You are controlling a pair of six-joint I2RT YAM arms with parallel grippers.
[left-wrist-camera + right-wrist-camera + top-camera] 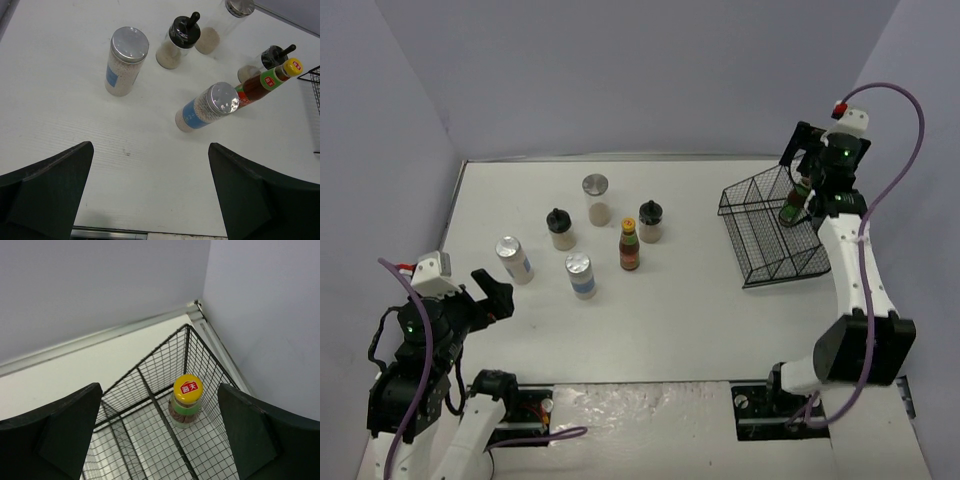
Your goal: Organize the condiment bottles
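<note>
A black wire basket (775, 255) stands at the far right of the white table (670, 330), one dark sauce bottle with a yellow cap (186, 400) upright inside it near the corner by the wall. The right gripper (159, 387) hangs above that bottle at the end of an arm stretched far forward, its jaws spread wide and well clear of the cap. From overhead the gripper hides part of the bottle, while the wrist camera shows it plainly, to the right of the basket's wire divider. Six bottles stand loosely grouped on the left half of the table: a second sauce bottle (630, 245), two black-lidded beige jars (560, 229) (651, 221) and three silver-lidded shakers (596, 198) (514, 259) (580, 275). The left arm sits folded low near its base, the left gripper (151, 145) tilted toward the group, jaws parted and empty, the nearest shaker just ahead.
</note>
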